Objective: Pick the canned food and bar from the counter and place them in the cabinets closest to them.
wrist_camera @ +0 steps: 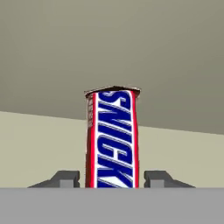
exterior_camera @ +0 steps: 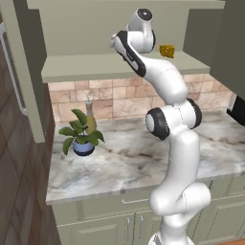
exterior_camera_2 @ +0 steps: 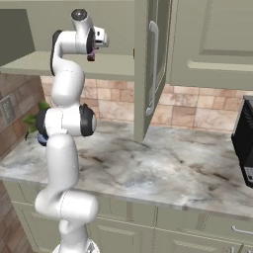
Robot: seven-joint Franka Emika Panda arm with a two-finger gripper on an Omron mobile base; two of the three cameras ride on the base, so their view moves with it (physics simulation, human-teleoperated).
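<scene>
Where the arm [exterior_camera: 172, 129] bends up from the base, its hand is raised into the open wall cabinet [exterior_camera: 72, 28], over the shelf [exterior_camera: 91, 67]. The gripper [wrist_camera: 112, 176] stands slightly open. In the hand view its two dark fingers [wrist_camera: 65, 178] sit on either side of the bar [wrist_camera: 113, 140] with a thin gap showing on each side, so neither pad looks pressed against the wrapper.

In that view the bar stands on end between the jaws. Its blue lettering runs up a white panel edged in red, and its far end points at the cabinet's back wall. In the right base view the bar [exterior_camera_2: 91, 56] is a small dark reddish shape just under the gripper [exterior_camera_2: 100, 38], close above the front of the shelf. I cannot tell whether its lower end touches the board.

Further along the same shelf, beyond the arm's wrist, a yellow wedge [exterior_camera: 167, 51] sits well apart from the bar. The cabinet's door [exterior_camera_2: 150, 69] hangs open to the arm's right, its long handle facing the room.

Below, the counter [exterior_camera: 143, 158] runs under the cabinet. At its left end is a plant [exterior_camera: 81, 131] in a blue pot, with a bottle [exterior_camera: 89, 117] just behind it against the tiled wall. A dark appliance [exterior_camera_2: 244, 143] stands at the counter's far right end.
</scene>
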